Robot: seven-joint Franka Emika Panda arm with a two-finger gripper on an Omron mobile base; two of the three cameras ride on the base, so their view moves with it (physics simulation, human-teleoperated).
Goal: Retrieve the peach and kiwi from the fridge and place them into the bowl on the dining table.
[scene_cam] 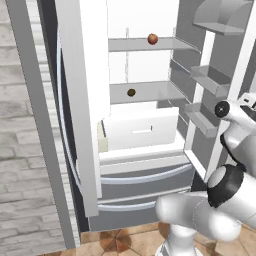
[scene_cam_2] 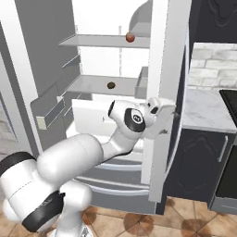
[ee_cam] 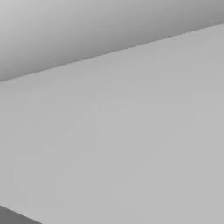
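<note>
**Claw at fridge's right door, both fruits inward and up-left**

The gripper (scene_cam_2: pixel 163 112) sits right against the inner edge of the right door of the fridge (scene_cam: pixel 80 125). Its fingers are masked by the hand body and the door edge, so whether the jaws are spread or pressed together cannot be told. Nothing visible in them. The hand view is a flat grey panel very close up (likely the door face, judged from the right base view), so the hand appears to point at the door and not into the fridge.

Both fridge doors stand open, with white shelves inside.

The kiwi (scene_cam_2: pixel 111 85) lies on the lower of the two shelves visible in the fridge, near the shelf's front edge, left of the gripper, a bit higher and deeper in. It is well apart from the hand.

The peach (scene_cam_2: pixel 130 37) lies on the shelf above the kiwi's, also towards the front. It is clearly higher than the gripper and left of it, further off than the kiwi.

Both fruits are round, so there is no long axis to line up with.

Judgement: fetch not yet begun, both fruits untouched on the shelves. The next move turns on swinging the hand off the door, leftward into the fridge opening. The kiwi is the shorter reach and the peach needs a lift past the lower shelf's edge. Risk: clipping the door or the shelf lip on the way.
</note>
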